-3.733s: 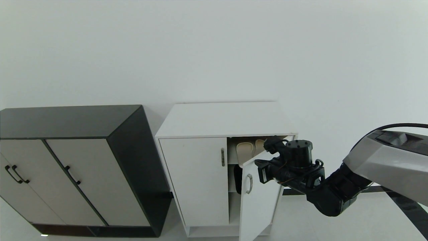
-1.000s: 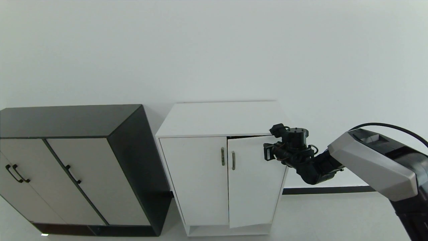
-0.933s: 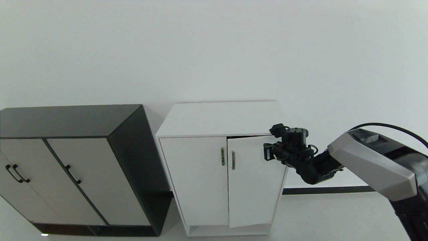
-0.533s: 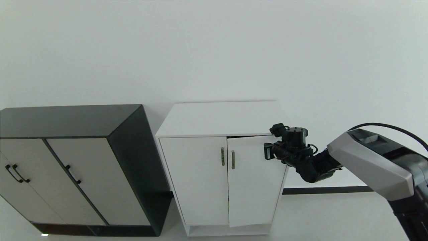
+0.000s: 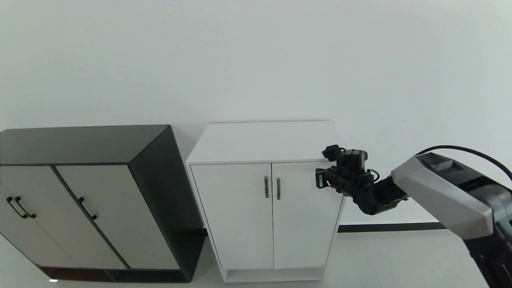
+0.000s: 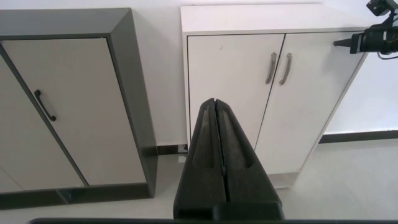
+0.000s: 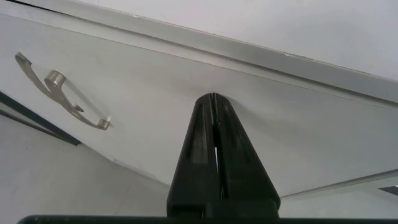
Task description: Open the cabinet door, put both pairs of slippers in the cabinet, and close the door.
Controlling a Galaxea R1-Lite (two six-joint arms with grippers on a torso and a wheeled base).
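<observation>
I read the cabinet door flush, long axis vertical. Right tool and left tool: fingers pressed together. Interior hidden.

white cab. inside hidden, dark cab. cropped

white cabinet, dark cabinet on floor

Cabinet door: smooth matt wht laminate; handle brushed metal; black cabinet slight sheen.
</observation>
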